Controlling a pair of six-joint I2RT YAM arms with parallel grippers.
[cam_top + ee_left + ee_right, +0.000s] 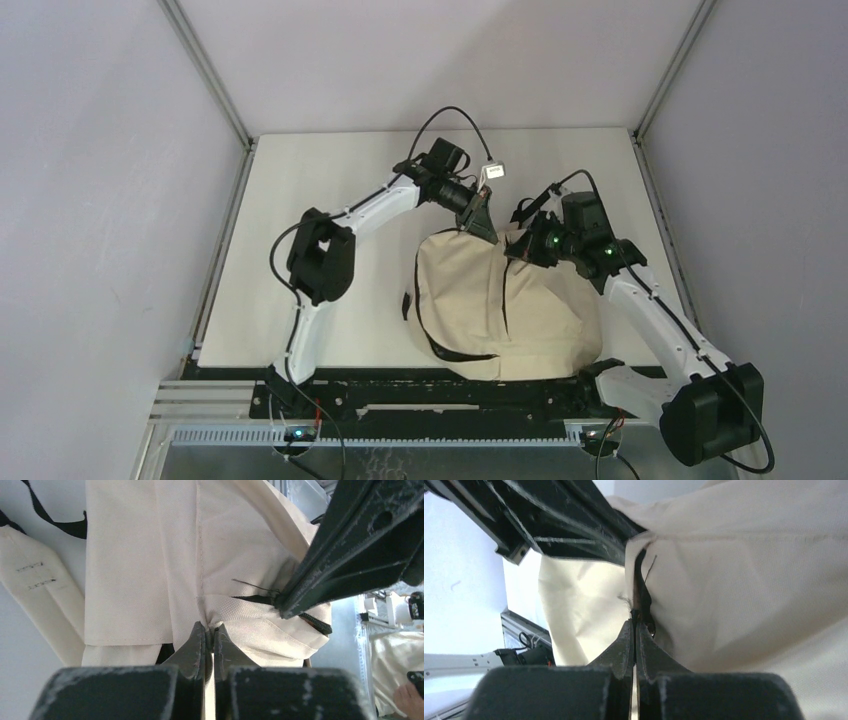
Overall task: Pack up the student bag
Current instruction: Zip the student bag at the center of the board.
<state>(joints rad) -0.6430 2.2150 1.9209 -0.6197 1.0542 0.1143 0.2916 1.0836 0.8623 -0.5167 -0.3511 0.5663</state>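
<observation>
Student bag, cream canvas, slumped on the near right part of the table, just beyond the arm bases. At its far top edge, left gripper pinched tight on a fold of canvas. Right gripper close beside, fingers together on the black zipper. Nearly tip to tip. Cream shoulder strap flat on the tabletop alongside.

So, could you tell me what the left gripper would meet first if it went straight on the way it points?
The bag: the left gripper is shut on a fold of its canvas, so going on would likely push straight into more fabric. What lies under that fabric is hidden.
</observation>
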